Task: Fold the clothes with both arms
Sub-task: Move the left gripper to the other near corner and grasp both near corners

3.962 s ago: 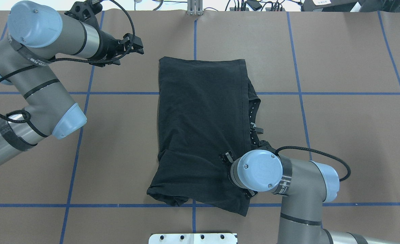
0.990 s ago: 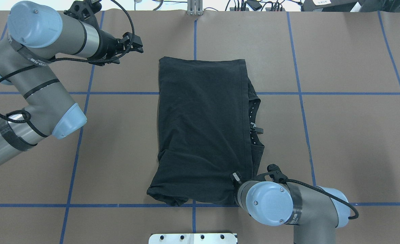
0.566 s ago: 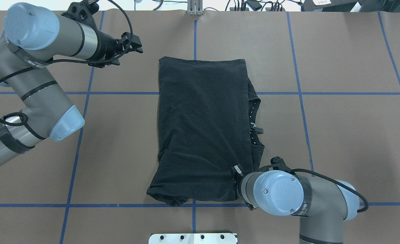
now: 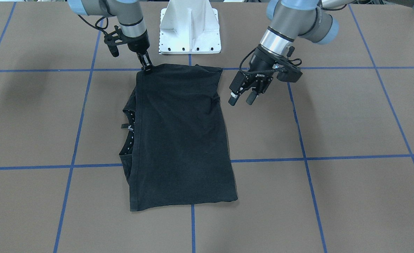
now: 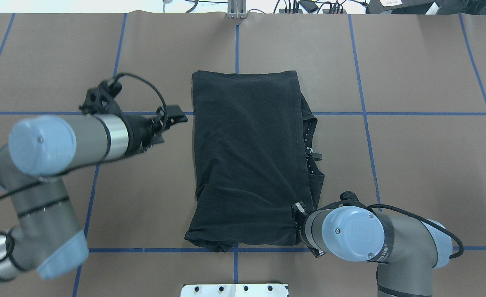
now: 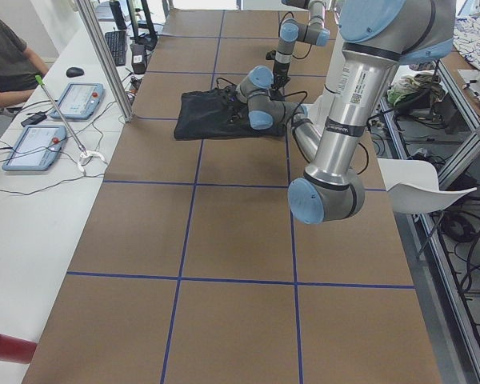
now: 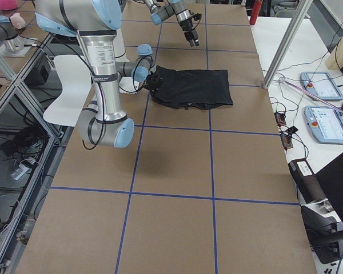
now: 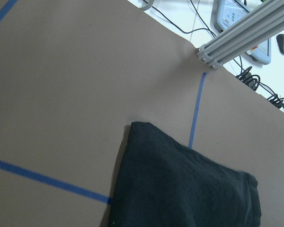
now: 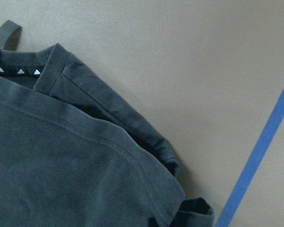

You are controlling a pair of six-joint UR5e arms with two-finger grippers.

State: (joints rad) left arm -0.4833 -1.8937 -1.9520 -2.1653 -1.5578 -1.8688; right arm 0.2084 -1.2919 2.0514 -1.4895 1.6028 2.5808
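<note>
The black T-shirt (image 4: pixel 182 133) lies folded to a long rectangle in the middle of the table, plain side up, its collar and label (image 4: pixel 127 128) sticking out at one long edge. No logo print shows. My right gripper (image 4: pixel 146 66) is shut on the shirt's corner nearest the robot; in the overhead view (image 5: pixel 297 207) my wrist mostly covers it. My left gripper (image 4: pixel 241 99) is open and empty, hovering just beside the shirt's other long edge (image 5: pixel 193 123). The left wrist view shows the shirt's far corner (image 8: pixel 180 189); the right wrist view shows the layered corner by the collar.
The white base pedestal (image 4: pixel 189 28) stands just behind the shirt's near edge. Blue tape lines (image 5: pixel 366 123) grid the brown table. An aluminium post (image 5: pixel 236 10) and cables sit at the far edge. Tablets (image 6: pixel 32 148) and a seated person (image 6: pixel 8 56) are beyond it.
My left arm has swung from the far left corner towards the robot, to the shirt's left edge. My right gripper has shifted slightly right, drawing the shirt's near corner with it.
</note>
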